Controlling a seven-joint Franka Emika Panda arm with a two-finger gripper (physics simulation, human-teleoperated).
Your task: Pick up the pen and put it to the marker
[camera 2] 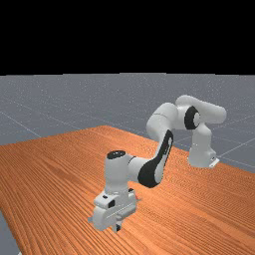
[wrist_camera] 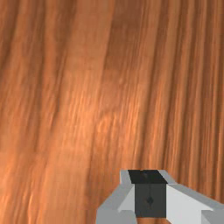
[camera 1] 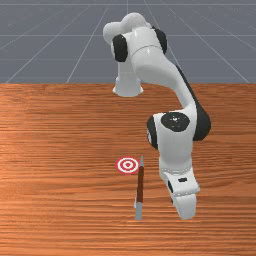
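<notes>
Nearest of all, the gripper (wrist_camera: 150, 194) is closed up tight, finger against finger in the wrist view, nothing in its grasp, and wood grain running beneath it. And there's the pen (camera 1: 140, 185), lying on the desk just over to the front view's left of the arm's hand, its brown barrel pointing roughly toward the arm's base, its slim tip right beside the marker (camera 1: 127, 165). Whether tip and rings touch, I can't tell. So we look to be at the approach, ahead of any pick-up, and the next move calls for opening those fingers, sliding across above the barrel, lining up one finger on each side, then going down. Careful here: come down closed and the pen could get knocked; squeeze off-centre and a thin barrel like that may roll or swing. After that, lift and a short carry to the rings. Under it all, the desk (camera 1: 60, 150), orange-brown with dark streaks, the grain running across the front view. Farther back, the white base (camera 1: 128, 86) at the desk's far side, then the grey floor (camera 1: 35, 45) with its pale grid lines, and beyond, in the far view, plain black (camera 2: 124, 35) above the horizon.
</notes>
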